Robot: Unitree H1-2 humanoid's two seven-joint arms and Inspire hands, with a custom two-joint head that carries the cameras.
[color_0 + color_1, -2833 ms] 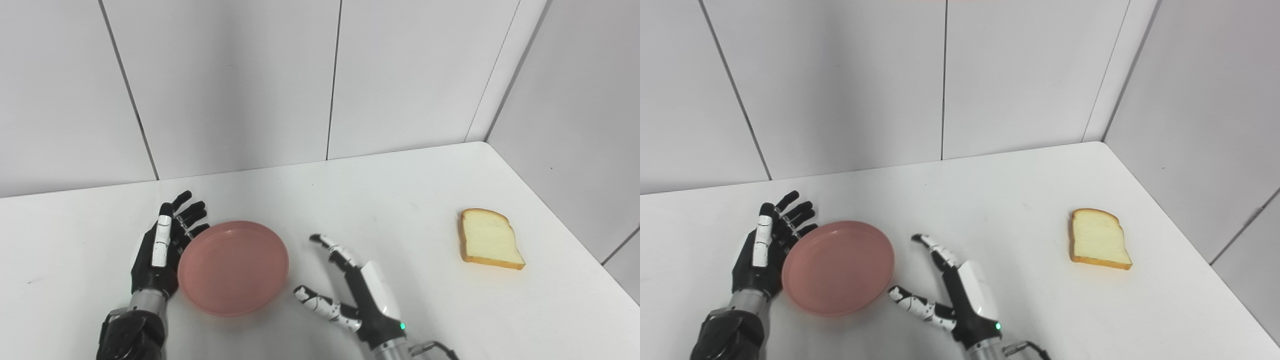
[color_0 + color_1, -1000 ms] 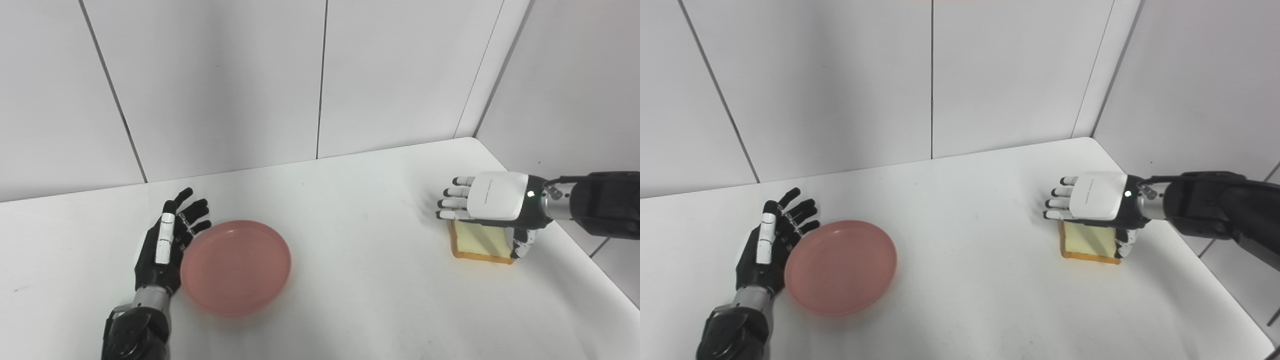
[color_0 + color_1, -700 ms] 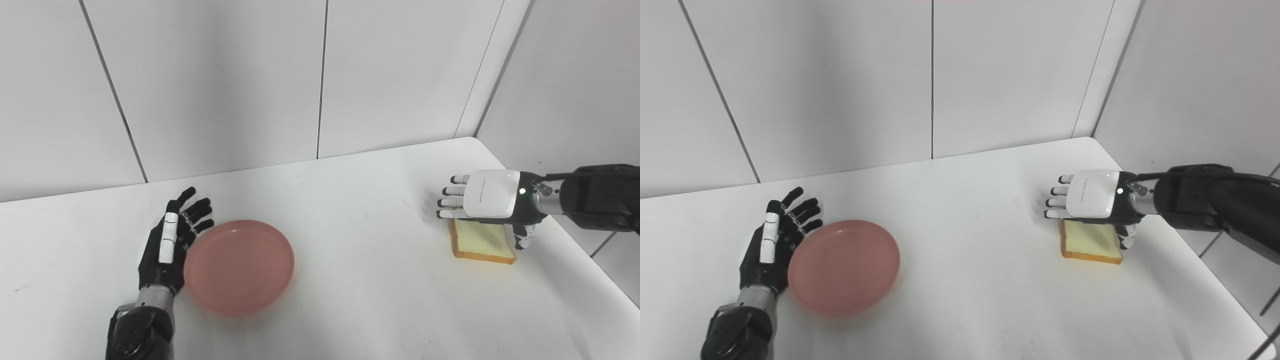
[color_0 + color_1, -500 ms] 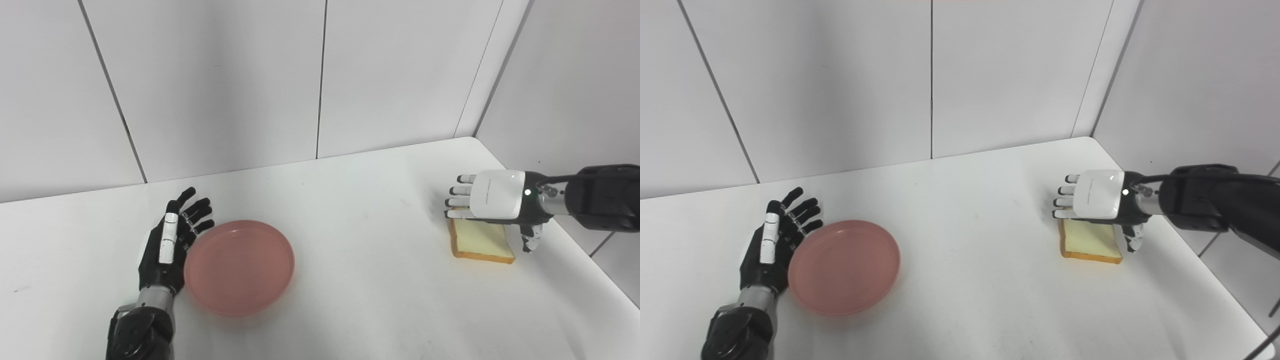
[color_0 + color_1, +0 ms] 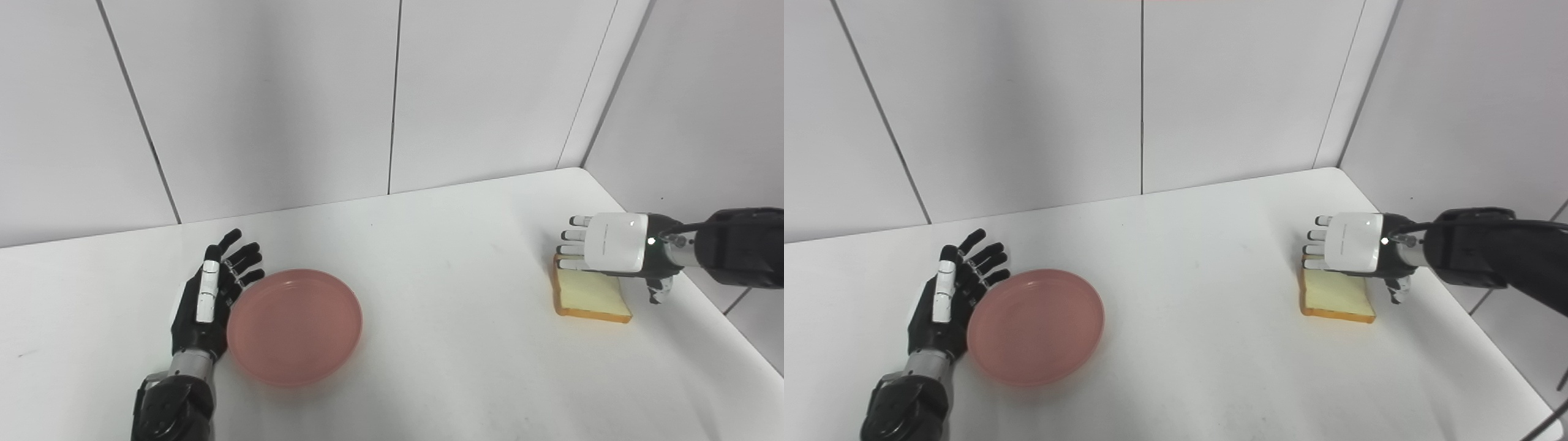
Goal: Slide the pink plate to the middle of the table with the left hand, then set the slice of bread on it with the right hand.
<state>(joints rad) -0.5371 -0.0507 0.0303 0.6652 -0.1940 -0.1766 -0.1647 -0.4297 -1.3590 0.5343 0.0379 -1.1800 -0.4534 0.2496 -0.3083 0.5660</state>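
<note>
A: Pink plate (image 5: 294, 326), round, shallow, plastic-looking. Location?

B: Flat on the white surface (image 5: 429, 343), on the left part of it, well short of the middle. Nothing lies on it.

A: Left hand (image 5: 205, 303), black with a white strip along one finger?

B: Standing on its edge just beside the plate's left rim, palm toward the plate, fingers spread and straight. It grasps nothing. Whether the palm touches the rim cannot be told.

A: Slice of bread (image 5: 1337, 296), pale crumb, golden-brown crust?

B: Flat on the surface near the right edge, well apart from the plate.

A: Right hand (image 5: 1350, 250), white-backed, on a black forearm?

B: Over the far end of the slice, back of the hand toward the camera, fingers (image 5: 571, 235) pointing left and only slightly curled, thumb hanging down at the slice's right side. It is not closed around the bread. Contact between fingertips and crust cannot be judged.
</note>
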